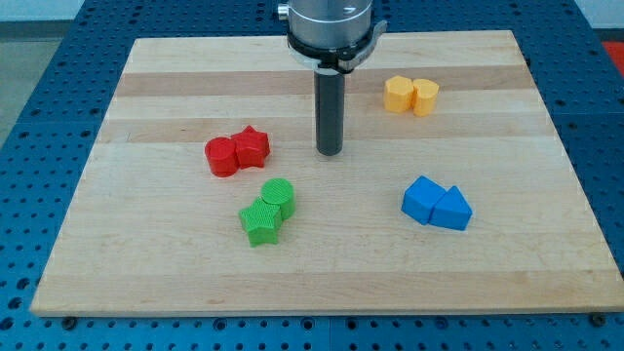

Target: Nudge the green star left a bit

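Note:
The green star (259, 221) lies on the wooden board (156, 253), below the middle. A green round block (279, 195) touches it at its upper right. My tip (330, 152) stands on the board above and to the right of both green blocks, apart from them, with a gap of about one block's width to the green round block. The rod rises straight up to the arm's silver mount at the view's top.
A red round block (222, 156) and a red star (252, 146) touch each other left of my tip. Two yellow blocks (410, 95) sit at the upper right. A blue block (422, 200) and a blue triangle (452, 209) sit at the right.

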`<act>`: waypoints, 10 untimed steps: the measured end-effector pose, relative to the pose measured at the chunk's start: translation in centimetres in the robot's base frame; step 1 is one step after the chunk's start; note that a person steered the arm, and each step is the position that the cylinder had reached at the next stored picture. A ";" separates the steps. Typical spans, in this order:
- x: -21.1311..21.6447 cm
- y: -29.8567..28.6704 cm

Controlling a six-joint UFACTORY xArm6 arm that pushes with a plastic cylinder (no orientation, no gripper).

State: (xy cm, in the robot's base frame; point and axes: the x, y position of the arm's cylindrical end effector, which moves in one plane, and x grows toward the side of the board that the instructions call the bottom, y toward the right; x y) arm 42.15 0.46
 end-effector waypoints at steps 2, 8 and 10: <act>7.1 0.8; 9.2 -0.2; 9.2 -3.8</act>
State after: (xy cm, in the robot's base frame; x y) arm 51.37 -3.35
